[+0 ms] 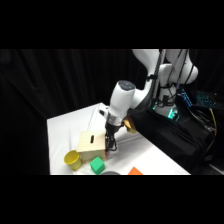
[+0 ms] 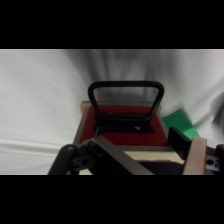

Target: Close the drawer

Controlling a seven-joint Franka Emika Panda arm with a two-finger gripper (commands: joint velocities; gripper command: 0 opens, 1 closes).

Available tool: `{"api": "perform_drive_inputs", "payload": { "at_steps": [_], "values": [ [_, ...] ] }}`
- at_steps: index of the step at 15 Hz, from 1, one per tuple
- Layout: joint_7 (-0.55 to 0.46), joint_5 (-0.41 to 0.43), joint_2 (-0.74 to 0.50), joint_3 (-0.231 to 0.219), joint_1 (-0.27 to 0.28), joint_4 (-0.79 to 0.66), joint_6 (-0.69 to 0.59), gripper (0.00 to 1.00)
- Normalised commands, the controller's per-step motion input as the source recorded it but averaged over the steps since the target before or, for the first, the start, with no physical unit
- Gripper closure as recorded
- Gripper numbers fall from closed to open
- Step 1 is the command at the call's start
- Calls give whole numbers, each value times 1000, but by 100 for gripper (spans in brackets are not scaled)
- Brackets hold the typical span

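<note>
Fingers [image 2: 179,141] stood apart on the gripper [image 2: 140,146], and we saw nothing clamped between them. They reached up from the bottom of the wrist view on their black linkage, spread to either side of a pale wooden strip.

Just beyond them lay the drawer [image 2: 125,110], pushed in or nearly so and showing its red front. Its dark wire handle [image 2: 125,84] rose as a loop at the far end, just above the centre of the frame. We could not tell whether either finger touched the drawer. To the right of the drawer, a corner of the green block [image 2: 183,125] peeked in on the white table [image 2: 40,100].

Over in the side view, the white arm [image 1: 121,102] came down from the upper right. Its gripper [image 1: 108,145] was low against the right-hand side of the pale wooden box [image 1: 91,142], whose top carried a dark slot. We made out only a hint of red under the gripper there, so the drawer itself was hard to see from that side. A yellow cup [image 1: 71,159] sat at the lower left of the box, and the green block [image 1: 97,165] was just below the box, near the frame's bottom. An orange object [image 1: 134,171] showed at the bottom edge, further right.
</note>
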Motion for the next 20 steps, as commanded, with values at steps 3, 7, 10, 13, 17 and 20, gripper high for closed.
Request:
{"api": "perform_drive_inputs", "payload": {
  "at_steps": [3, 7, 10, 13, 17, 20],
  "values": [
    [-726, 552, -99, 259, -175, 76, -211, 0],
    [-936, 761, -278, 118, 6, 56, -420, 0],
    [-800, 600, -344, -92, 170, 168, -679, 0],
    [-624, 322, -281, -141, 142, 278, -774, 0],
    [-396, 113, -162, -121, 106, 380, -819, 0],
    [-310, 65, -70, -92, 81, 365, -616, 0]
  ]
}}
